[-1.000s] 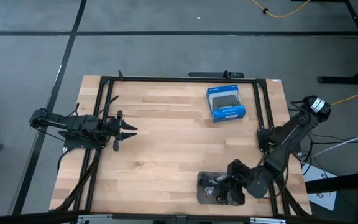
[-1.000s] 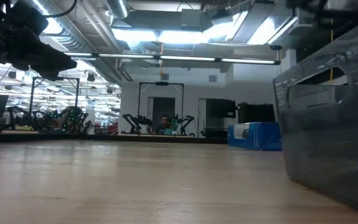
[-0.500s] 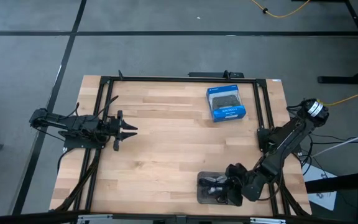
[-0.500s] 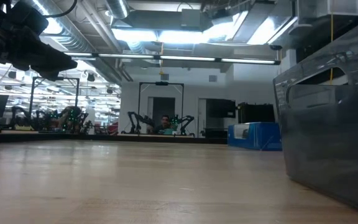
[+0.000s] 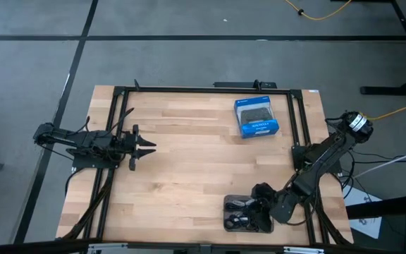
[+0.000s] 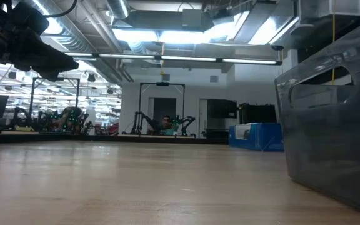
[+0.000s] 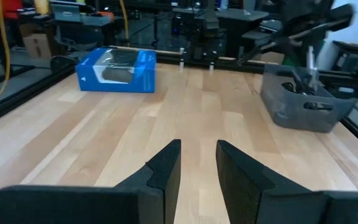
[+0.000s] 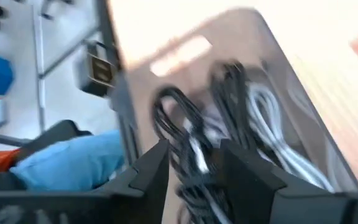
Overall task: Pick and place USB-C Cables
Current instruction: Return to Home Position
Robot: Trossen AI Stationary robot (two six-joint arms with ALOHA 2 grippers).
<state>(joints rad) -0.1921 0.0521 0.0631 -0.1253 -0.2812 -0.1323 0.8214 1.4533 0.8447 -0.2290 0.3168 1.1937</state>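
Note:
Several bundled USB-C cables, black (image 8: 178, 118) and white (image 8: 271, 127), lie in a dark grey bin (image 5: 228, 224) at the table's near edge, right of the middle. My right gripper (image 5: 252, 209) is open and reaches into the bin from the table's right. In its wrist view (image 8: 194, 152) its two fingers stand just over the black cables. My left gripper (image 5: 149, 147) is open and empty above the table's left side; it also shows in the left wrist view (image 7: 197, 155). My right gripper is open over the black cables (image 8: 191, 155) in the bin, coming slanting down from the table's right. Whether its fingertips touch the cables, I cannot tell.
A blue box (image 5: 256, 118) lies at the table's far right; it also shows in the low view (image 6: 258, 136) and the left wrist view (image 7: 117, 70). The bin's wall (image 6: 333, 125) fills the low view's right side. A black frame (image 5: 189, 90) runs along the table's edges.
My right gripper has come down a little and opened wider over the bin. The bin has stayed where it was, but the cables have shifted in it.

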